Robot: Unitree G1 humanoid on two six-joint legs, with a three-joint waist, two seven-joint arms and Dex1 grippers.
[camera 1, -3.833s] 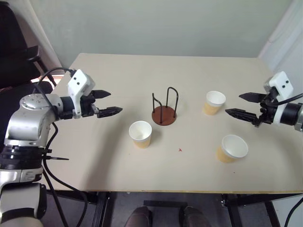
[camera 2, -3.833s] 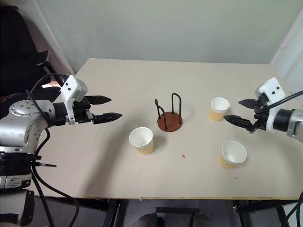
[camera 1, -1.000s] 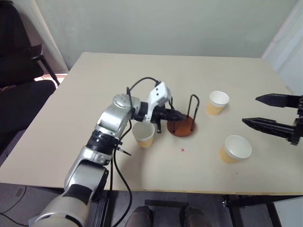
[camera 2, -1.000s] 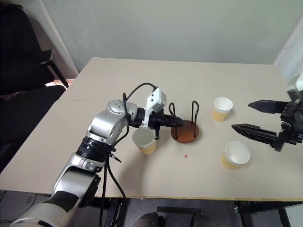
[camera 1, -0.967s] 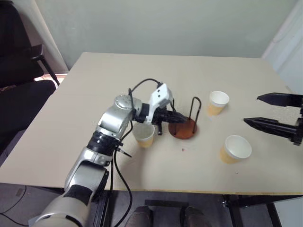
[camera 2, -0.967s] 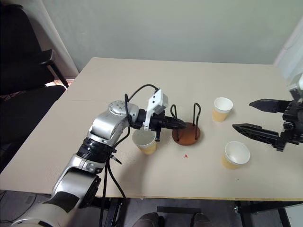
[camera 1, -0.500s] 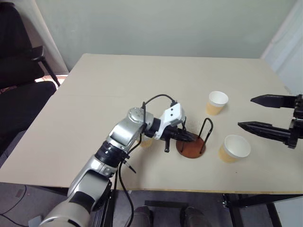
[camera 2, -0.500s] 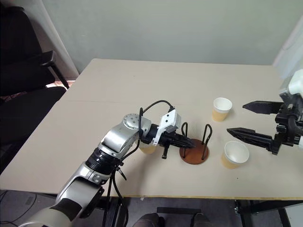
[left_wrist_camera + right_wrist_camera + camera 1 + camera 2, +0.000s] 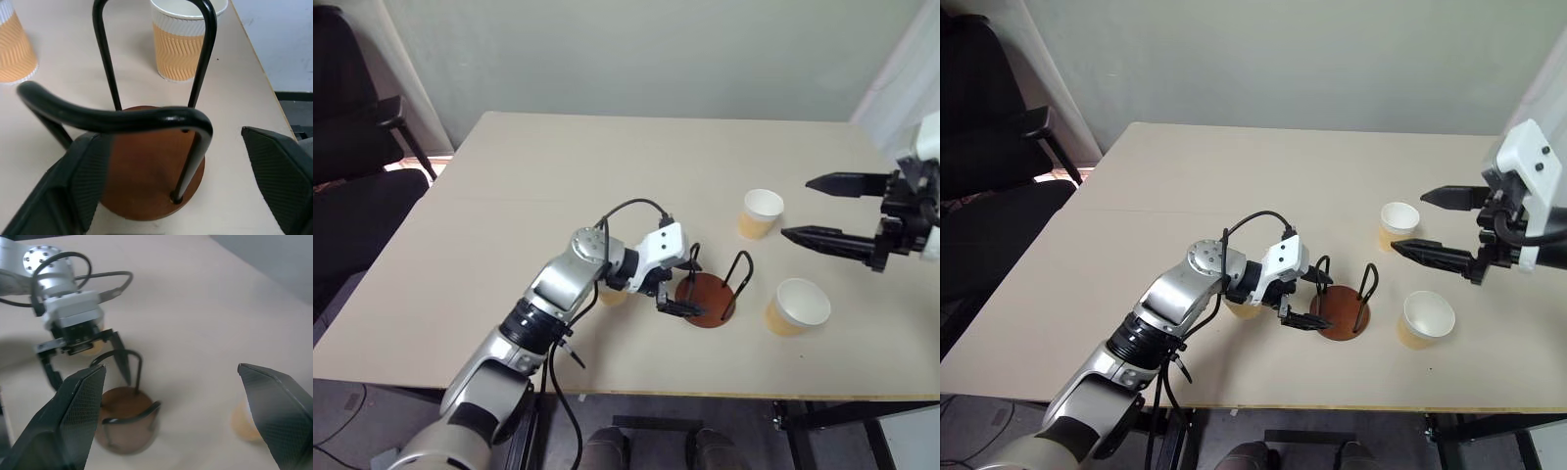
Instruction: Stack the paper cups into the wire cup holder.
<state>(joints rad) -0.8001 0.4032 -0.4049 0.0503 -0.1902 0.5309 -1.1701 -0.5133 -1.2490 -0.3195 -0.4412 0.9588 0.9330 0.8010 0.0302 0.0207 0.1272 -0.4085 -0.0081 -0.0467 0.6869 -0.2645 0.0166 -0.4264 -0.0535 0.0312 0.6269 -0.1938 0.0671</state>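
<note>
A pale tabletop (image 9: 509, 196) seen from above, with both robot arms reaching in.

The left arm stretches from the near left edge toward the middle of the tabletop, its wrist bent so that the left tool (image 9: 1310, 299) points across to the right and slightly downward. Its two black fingers are spread wide, one on each side of the nearer wire loop of the cup holder (image 9: 710, 300), and they grip nothing. In the left wrist view that loop arches just in front of the fingers, over the round reddish-brown base.

The cup holder stands upright near the front middle of the tabletop, with no cup in it.

The right arm comes in from the right edge, raised above the tabletop. The right tool (image 9: 808, 209) points to the left, its two long black fingers spread wide, one above the other, holding nothing.

Three paper cups stand upright on the tabletop. One cup (image 9: 761, 213) stands to the right of the holder and farther back, near the right tool's fingertips. A second cup (image 9: 795, 306) stands just right of the holder, near the front. A third cup (image 9: 1244, 308) stands to the left of the holder, mostly hidden behind the left wrist.
</note>
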